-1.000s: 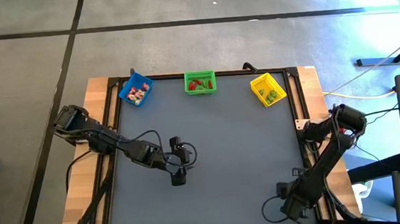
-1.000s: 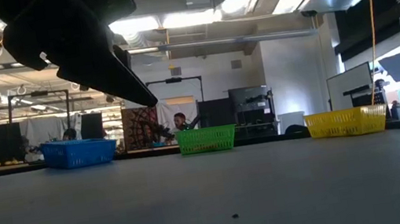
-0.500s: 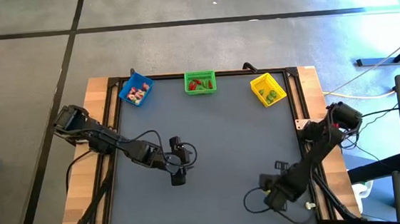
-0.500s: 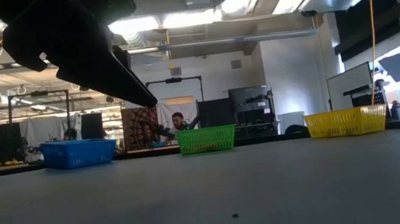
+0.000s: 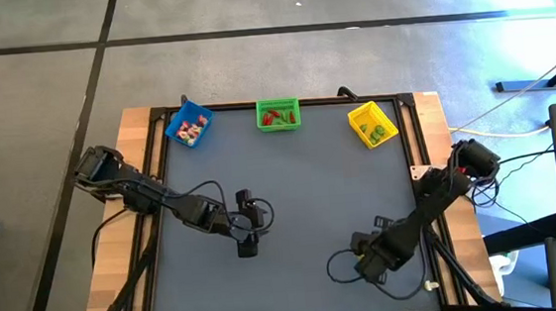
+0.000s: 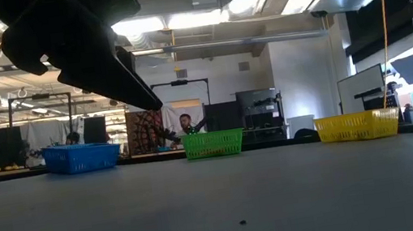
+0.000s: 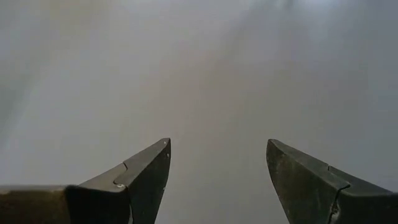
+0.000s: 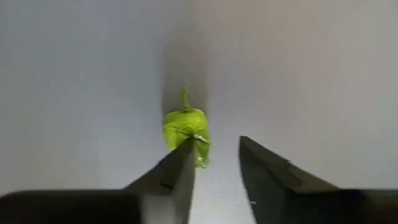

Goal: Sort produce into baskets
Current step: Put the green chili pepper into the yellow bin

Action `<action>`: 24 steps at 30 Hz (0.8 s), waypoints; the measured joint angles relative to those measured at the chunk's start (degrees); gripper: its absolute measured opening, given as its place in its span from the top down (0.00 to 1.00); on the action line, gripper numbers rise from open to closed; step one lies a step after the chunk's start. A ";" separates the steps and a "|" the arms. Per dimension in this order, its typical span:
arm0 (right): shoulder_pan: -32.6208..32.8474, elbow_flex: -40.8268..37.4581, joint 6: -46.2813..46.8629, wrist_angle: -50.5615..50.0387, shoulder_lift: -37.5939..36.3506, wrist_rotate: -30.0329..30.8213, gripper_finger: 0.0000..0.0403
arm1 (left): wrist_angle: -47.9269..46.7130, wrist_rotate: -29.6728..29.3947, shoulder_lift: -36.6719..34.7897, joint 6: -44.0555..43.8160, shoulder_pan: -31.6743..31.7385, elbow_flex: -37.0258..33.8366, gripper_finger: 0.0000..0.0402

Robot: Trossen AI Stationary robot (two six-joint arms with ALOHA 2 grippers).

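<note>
Three baskets stand along the far edge: a blue basket with red and whitish produce, a green basket with red pieces, and a yellow basket with green pieces. A small green pepper piece lies on the grey mat. My right gripper hangs over it near the front right, pointing down, open, with nothing between its fingers. The pepper sits just off one fingertip. My left gripper waits open over bare mat at the middle left. My right gripper comes at the pepper from above. One fingertip overlaps the pepper's near end in the wrist view. I cannot tell whether it touches the pepper, which lies on the mat outside the gap between the fingers.
The grey mat has a raised dark frame and wooden borders at left and right. In the low view the left arm fills the upper left, and a tiny dark speck lies on the mat. A person sits far behind the green basket.
My right arm has swung along the near edge toward the table's left and a little toward the far edge, and its wrist has turned. The left arm and the baskets have kept still.
</note>
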 joint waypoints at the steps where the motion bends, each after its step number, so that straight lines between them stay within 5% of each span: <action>1: 0.00 0.02 -0.18 0.06 0.00 -0.15 0.65 | -0.09 0.00 0.00 -0.02 0.00 0.00 0.35; 10: -0.15 0.08 -3.19 0.60 -0.59 -2.49 0.40 | -0.20 0.00 0.00 -0.24 0.00 0.00 0.35; 24: 6.98 0.08 1.33 0.52 -5.79 6.81 0.41 | -0.31 0.02 -0.02 -0.56 0.00 0.00 0.35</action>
